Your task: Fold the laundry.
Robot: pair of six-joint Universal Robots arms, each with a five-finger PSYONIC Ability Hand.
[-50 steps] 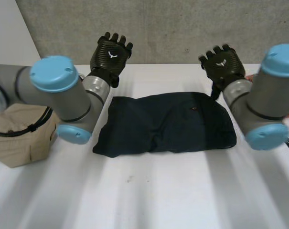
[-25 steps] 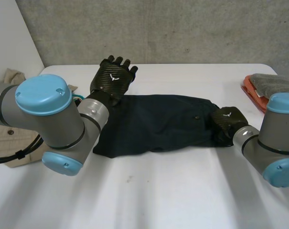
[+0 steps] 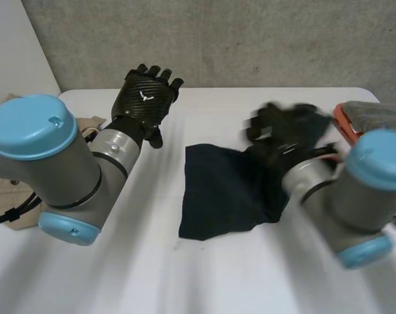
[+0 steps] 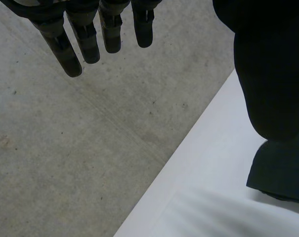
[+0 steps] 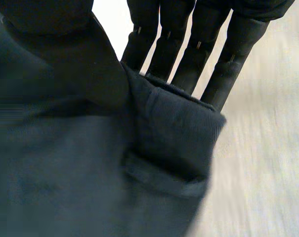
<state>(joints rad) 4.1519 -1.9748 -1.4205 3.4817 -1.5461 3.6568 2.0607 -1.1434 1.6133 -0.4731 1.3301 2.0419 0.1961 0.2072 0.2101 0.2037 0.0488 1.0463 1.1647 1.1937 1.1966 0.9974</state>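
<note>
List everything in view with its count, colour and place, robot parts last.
garment: one, dark navy, mid-table, one end raised in the right hand
table: one, white, under everything
beige cloth: one, beige, beside the left arm
folded cloth: one, orange, far right edge
grey cloth: one, grey, on the orange folded cloth
wall: one, grey concrete, behind the table
left hand: one, black, open, raised, touching nothing
right hand: one, black, pinching the garment's end between thumb and fingers
left arm: one, grey, blue caps
right arm: one, grey, blue caps
</note>
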